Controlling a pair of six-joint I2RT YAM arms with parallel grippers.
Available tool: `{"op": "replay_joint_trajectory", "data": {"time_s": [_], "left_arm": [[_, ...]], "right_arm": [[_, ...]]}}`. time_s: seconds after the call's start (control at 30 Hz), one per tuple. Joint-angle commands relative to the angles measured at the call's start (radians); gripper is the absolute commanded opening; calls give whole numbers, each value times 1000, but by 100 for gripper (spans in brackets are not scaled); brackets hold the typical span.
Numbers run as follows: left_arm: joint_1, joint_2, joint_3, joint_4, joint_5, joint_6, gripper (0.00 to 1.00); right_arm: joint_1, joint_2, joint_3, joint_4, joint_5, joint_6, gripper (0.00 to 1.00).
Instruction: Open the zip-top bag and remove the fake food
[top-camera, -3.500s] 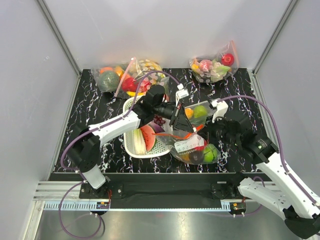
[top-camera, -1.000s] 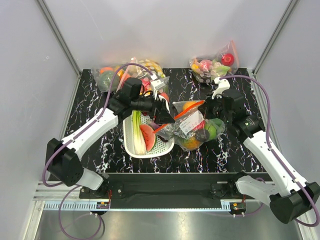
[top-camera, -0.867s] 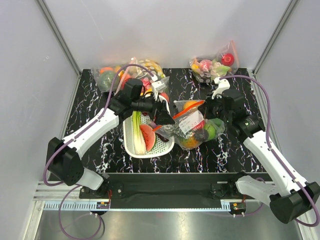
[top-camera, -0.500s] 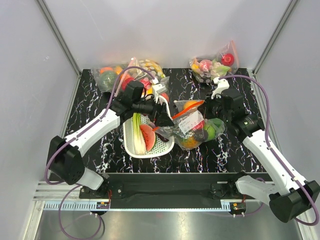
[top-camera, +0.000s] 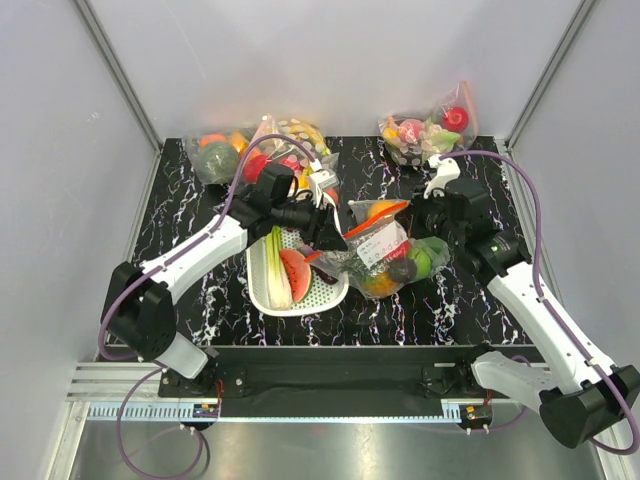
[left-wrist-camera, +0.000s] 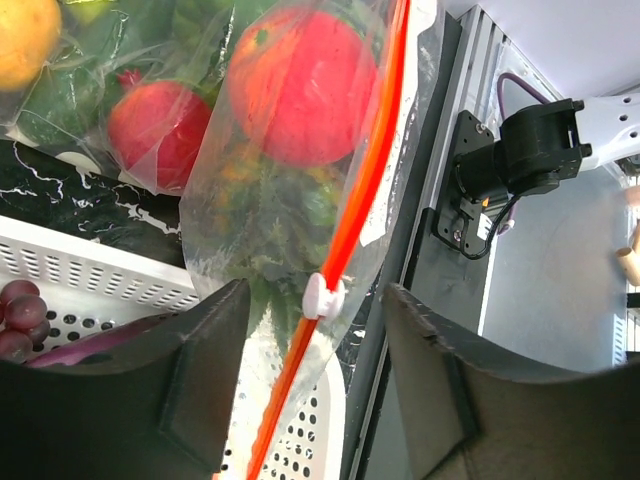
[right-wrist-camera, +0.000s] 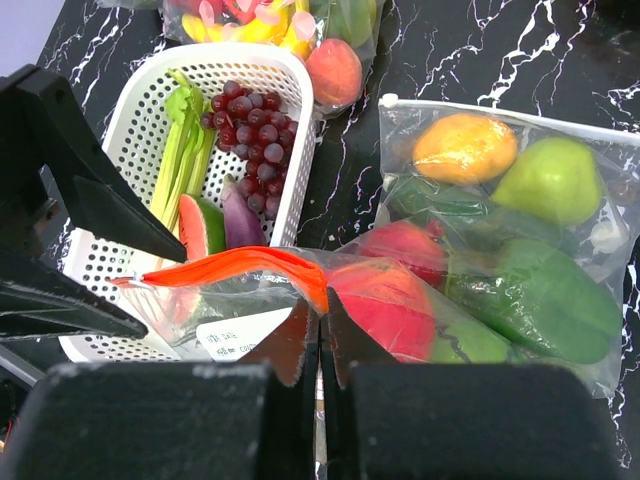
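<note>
A black marbled table is seen, with a white perforated basket set left of its middle. The zip-top bag is held just right of the basket, between the two arms. A red round fruit is enclosed in it. Its orange-red zip strip is pinched by the right gripper, whose fingers are pressed together. The left gripper is spread apart, and the strip's white slider is framed between its fingers, untouched.
</note>
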Motion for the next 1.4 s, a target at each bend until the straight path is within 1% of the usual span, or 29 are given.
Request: {"op": "replay_joint_trajectory", "data": {"time_s": [0.0,0.13,0.27,0.4,0.43,0.47,0.57,0.6,0.7,0.87,0.93,1.2,1.37], "left_arm": [[-7,12,46,53,11,9,55],[-11,14,40,54,17,13,47],[-19,19,43,60,26,7,42],[-31,20,50,63,29,4,35],[-31,23,50,63,31,3,32],[-31,25,52,62,32,4,25],[-34,28,50,56,32,4,14],[-36,26,47,54,34,3,8],[-37,26,38,47,37,7,0],[-39,9,20,5,23,29,0],[-37,-3,12,-10,18,41,0],[-37,-38,-42,-59,9,52,0],[-37,-72,-63,-87,1,53,0]], "right_arm": [[-6,-34,16,36,2,10,0],[-7,-35,9,36,-1,12,0],[-9,-34,4,36,-3,15,0],[-7,-29,2,38,-4,15,0],[-9,-26,2,38,-4,15,0],[-9,-28,1,38,-4,16,0],[-7,-26,1,36,7,21,0],[-9,-28,1,36,14,23,0],[-10,-25,7,23,40,26,0],[-16,-29,9,12,86,32,0],[-16,-26,10,12,128,35,0],[-35,-3,13,26,177,41,0],[-50,5,9,49,181,41,0]]}}
